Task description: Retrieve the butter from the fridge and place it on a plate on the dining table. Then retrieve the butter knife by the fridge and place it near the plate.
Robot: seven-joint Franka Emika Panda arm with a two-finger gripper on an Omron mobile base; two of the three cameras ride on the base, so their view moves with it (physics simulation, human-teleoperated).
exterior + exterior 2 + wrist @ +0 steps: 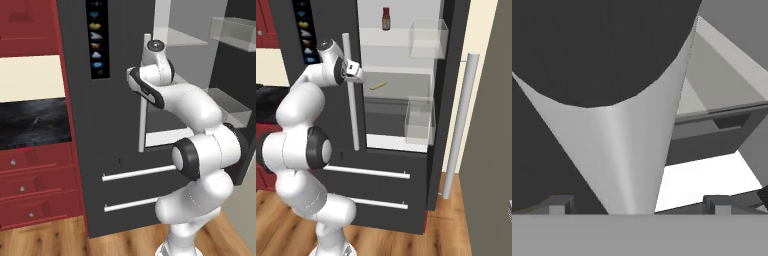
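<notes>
Gripper [639, 206] wide open, nothing held; its two dark tips sit at the bottom of the hand view either side of the white bar handle [619, 150], which runs up between them at very close range. In the right base view the hand is at upper left, pressed up beside that same vertical handle on the closed left door of the fridge [331, 100].

The right door already stands open. Butter [378, 85], a small yellow stick, lies on the middle shelf, centre of the right base view, just right of the hand. A red bottle [386, 19] stands on the top shelf.

Risks, as judgement:
- the handle sits between the jaws, so closing now would grab the bar, not the butter
- swinging right toward the shelf could clip the handle or the door edge
- the butter is thin and flat, easy to push back instead of pinching

A thin grey sliver on the dark counter [35, 125], left of the left base view, may be the butter knife [35, 122]; too small to be sure.
</notes>
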